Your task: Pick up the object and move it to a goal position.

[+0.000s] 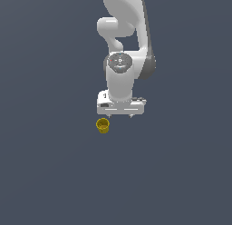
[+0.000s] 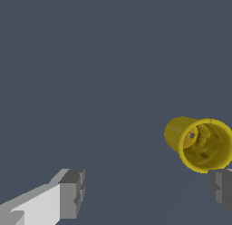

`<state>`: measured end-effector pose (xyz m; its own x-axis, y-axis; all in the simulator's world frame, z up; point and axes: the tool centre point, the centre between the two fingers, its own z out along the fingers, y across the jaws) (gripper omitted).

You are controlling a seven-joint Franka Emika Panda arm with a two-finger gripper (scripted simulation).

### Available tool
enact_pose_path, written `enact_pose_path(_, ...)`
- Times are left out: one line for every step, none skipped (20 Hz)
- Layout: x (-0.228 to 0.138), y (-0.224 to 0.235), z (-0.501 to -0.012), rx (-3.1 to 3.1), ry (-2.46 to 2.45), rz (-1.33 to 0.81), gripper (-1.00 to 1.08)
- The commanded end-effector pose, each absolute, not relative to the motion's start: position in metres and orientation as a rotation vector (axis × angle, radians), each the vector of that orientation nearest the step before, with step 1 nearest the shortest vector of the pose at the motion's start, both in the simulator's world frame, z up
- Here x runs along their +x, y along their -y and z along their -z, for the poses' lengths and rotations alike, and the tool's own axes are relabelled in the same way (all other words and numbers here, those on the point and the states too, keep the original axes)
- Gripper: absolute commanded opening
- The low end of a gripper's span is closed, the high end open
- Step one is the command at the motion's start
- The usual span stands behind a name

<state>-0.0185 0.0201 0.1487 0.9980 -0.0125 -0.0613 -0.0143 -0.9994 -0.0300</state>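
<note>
The object is a tiny yellow cup [image 1: 103, 125] with a hollow top, standing on the dark grey floor just below the white gripper [image 1: 121, 115] toward the exterior view's left. In the wrist view the cup [image 2: 199, 142] shows its hollow inside and lies close to one grey fingertip [image 2: 221, 188], outside the gap between the fingers. The other fingertip [image 2: 71, 194] is far from it. The gripper [image 2: 147, 192] is open and holds nothing.
The white Panda arm [image 1: 123, 47] rises behind the gripper at the top middle of the exterior view. The floor [image 1: 54, 165] is a plain dark grey surface with no other objects in view.
</note>
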Motion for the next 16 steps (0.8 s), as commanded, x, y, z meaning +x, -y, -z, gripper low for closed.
enact_pose_path(-0.019, -0.02, -0.149, -3.11, -0.021, -0.095, 1.0)
enact_pose_path(-0.018, -0.02, -0.149, -3.11, -0.021, -0.094, 1.0)
enact_pose_path(-0.017, -0.02, -0.151, -3.109, -0.021, -0.09, 1.0)
enact_pose_path(-0.016, -0.02, -0.154, -3.109, -0.02, -0.083, 1.0)
enact_pose_path(-0.014, -0.02, -0.158, -3.108, -0.02, -0.073, 1.0)
enact_pose_path(-0.011, -0.02, -0.163, -3.107, -0.02, -0.061, 1.0)
enact_pose_path(-0.008, -0.021, -0.169, -3.106, -0.02, -0.049, 1.0)
enact_pose_path(-0.006, -0.021, -0.174, -3.105, -0.021, -0.039, 1.0)
enact_pose_path(-0.004, -0.021, -0.177, -3.104, -0.022, -0.031, 1.0)
enact_pose_path(-0.004, -0.02, -0.179, -3.104, -0.024, -0.027, 1.0)
enact_pose_path(-0.003, -0.02, -0.179, -3.104, -0.025, -0.025, 1.0)
enact_pose_path(-0.003, -0.02, -0.179, -3.104, -0.025, -0.026, 1.0)
enact_pose_path(-0.004, -0.02, -0.178, -3.104, -0.023, -0.028, 1.0)
enact_pose_path(-0.004, -0.021, -0.178, -3.104, -0.019, -0.029, 1.0)
enact_pose_path(-0.004, -0.021, -0.178, -3.104, -0.017, -0.029, 1.0)
enact_pose_path(-0.004, -0.021, -0.178, -3.104, -0.018, -0.029, 1.0)
